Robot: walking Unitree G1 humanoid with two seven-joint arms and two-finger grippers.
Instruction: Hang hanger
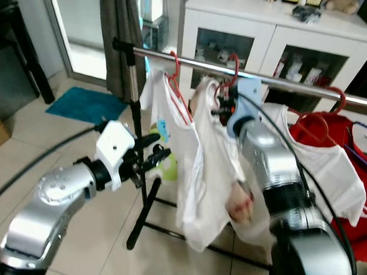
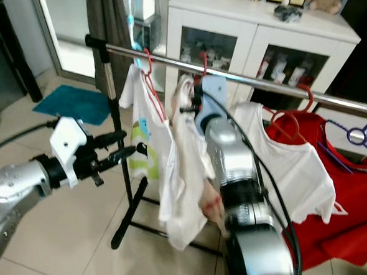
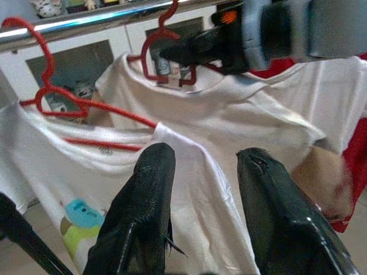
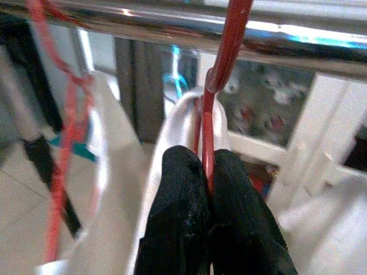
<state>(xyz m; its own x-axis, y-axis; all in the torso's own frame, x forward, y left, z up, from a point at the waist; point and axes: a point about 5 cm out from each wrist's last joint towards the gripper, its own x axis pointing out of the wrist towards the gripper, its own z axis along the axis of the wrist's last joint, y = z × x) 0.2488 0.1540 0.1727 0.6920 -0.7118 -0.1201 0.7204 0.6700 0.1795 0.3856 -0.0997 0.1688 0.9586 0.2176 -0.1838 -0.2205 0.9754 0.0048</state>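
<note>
**Right gripper holds a red hanger at the rail**

Up at the metal rail (image 1: 280,83), the right gripper (image 4: 207,172) is pinched tight on the neck of a red hanger (image 4: 221,69), whose hook points upward and curls over the rail. Its white shirt (image 1: 209,170) hangs straight down below. Three red hangers and a blue one sit along the rail, three carrying white shirts. The left gripper (image 3: 200,172) hovers beside the clothes with fingers spread, holding nothing.
</note>
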